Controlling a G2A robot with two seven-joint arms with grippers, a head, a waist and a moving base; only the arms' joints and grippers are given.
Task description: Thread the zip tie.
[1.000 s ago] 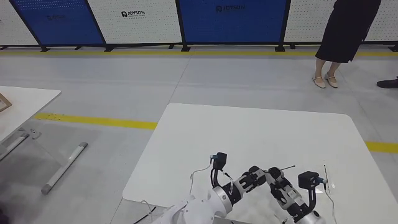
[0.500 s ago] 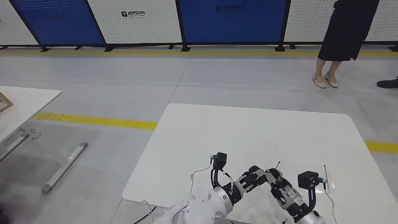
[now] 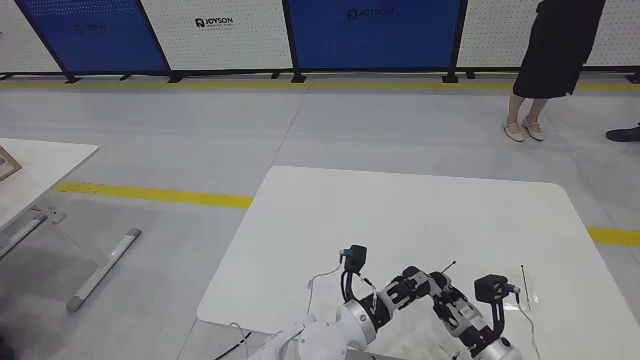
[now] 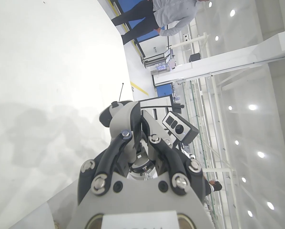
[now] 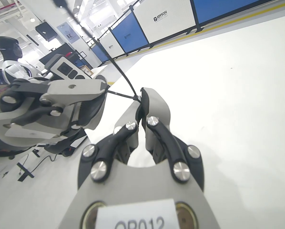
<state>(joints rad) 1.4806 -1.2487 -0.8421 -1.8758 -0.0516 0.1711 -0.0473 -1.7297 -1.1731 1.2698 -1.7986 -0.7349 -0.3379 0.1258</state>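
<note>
My left gripper (image 5: 105,88) and right gripper (image 5: 139,97) both clamp the zip tie (image 5: 118,67) (short span between them); misalignment could buckle it.

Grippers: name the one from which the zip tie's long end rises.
The right gripper: the zip tie rises long from it; the left gripper pinches a short stretch.

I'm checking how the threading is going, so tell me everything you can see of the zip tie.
The zip tie is a thin black strip, plastic by its look, held over the white table. The right gripper pinches it at a sharp bend. From there a long stretch rises free to a thicker, blurred end, and a short stretch runs across to the left gripper, which is shut on it. Whether the tail has entered the head cannot be told.
</note>
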